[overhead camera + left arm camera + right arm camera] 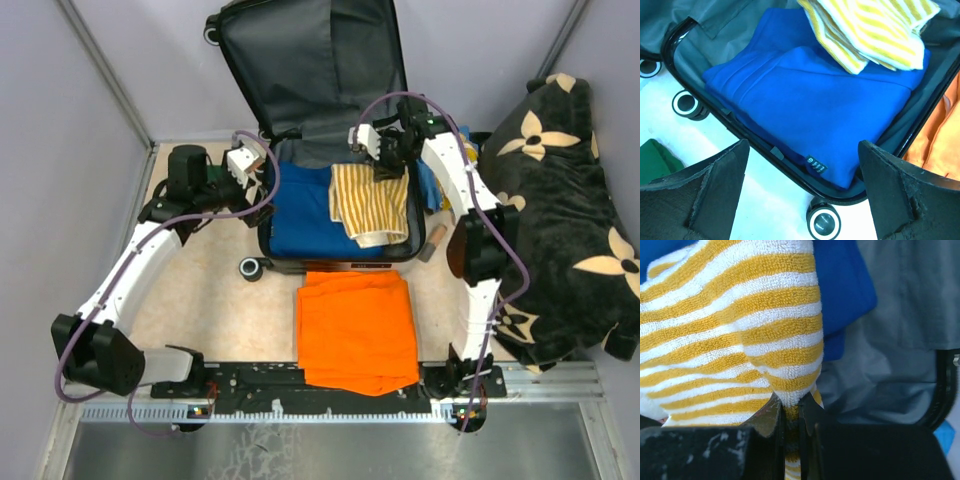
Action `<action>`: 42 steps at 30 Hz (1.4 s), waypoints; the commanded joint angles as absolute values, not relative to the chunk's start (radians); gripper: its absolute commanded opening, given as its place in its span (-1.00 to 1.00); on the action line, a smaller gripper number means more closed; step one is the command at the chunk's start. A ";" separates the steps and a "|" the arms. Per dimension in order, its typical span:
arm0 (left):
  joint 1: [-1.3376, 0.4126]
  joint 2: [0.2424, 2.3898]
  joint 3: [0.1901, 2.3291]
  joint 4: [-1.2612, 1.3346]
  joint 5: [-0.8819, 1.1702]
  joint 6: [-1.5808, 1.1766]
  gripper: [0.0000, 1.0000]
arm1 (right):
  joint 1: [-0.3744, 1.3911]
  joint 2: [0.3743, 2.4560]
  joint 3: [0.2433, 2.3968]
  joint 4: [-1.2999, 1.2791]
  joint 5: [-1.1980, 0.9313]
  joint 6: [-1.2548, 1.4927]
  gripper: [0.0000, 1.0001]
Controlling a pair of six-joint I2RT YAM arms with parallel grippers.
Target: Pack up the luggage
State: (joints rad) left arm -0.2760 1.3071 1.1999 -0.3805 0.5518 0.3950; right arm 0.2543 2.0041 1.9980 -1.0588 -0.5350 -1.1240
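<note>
The luggage [300, 60] lies open on the floor, its grey-lined lid propped up at the back. In its lower half lies a folded blue cloth [300, 210] [815, 100]. A yellow-and-white striped towel [368, 203] [730, 330] hangs over the blue cloth's right part, pinched at its top edge by my right gripper [385, 160] [791, 412], which is shut on it. My left gripper [245, 165] [802, 195] hovers open over the luggage's left rim [790, 165], holding nothing. A folded orange cloth [355, 330] lies in front of the luggage.
A big black flower-patterned cushion [560, 220] fills the right side. Black wheels [824, 222] [250, 268] stick out at the luggage's near left corner. A green item [655, 160] lies left of it. Grey walls close in at the back and left.
</note>
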 commanded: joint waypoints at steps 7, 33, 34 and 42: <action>-0.220 1.337 1.246 -0.364 0.527 0.355 0.91 | 0.199 2.342 2.377 -0.930 -0.465 -1.185 -1.00; 0.058 1.898 1.720 -0.619 0.407 0.477 1.00 | 0.235 2.283 2.207 -0.508 -0.303 -1.039 0.63; 0.067 1.951 1.790 -0.668 0.428 0.520 1.00 | 0.236 2.262 2.200 -0.515 -0.308 -1.034 0.66; 0.118 2.237 2.179 -0.919 0.486 0.772 1.00 | 0.236 2.089 2.084 -0.467 -0.304 -0.978 0.98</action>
